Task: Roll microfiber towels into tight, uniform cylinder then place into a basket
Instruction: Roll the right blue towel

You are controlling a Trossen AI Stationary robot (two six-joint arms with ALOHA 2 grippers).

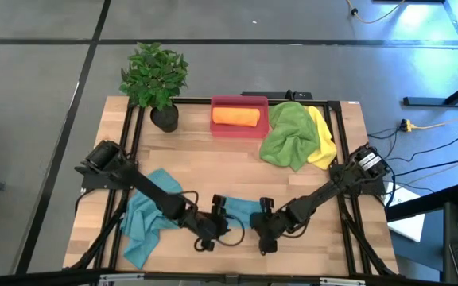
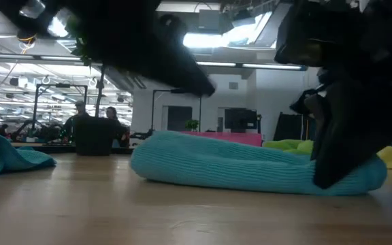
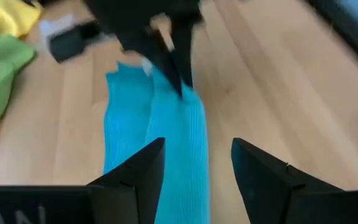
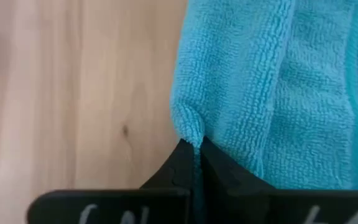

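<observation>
Teal towel (image 4: 253, 93) edge pinched by right end effector (image 4: 197, 149); left end effector (image 3: 197, 168) part open, in the air above it

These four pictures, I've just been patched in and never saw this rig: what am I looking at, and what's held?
Two dark robot arms work at a wooden table. One picture looks straight down, one sits at table height, and one rides on each wrist. The right hand is shut on an edge of the folded teal towel. The left hand is open over that towel's other end. A second teal towel lies at the left. An orange towel is in the red basket, with green and yellow towels beside it and a plant.
</observation>
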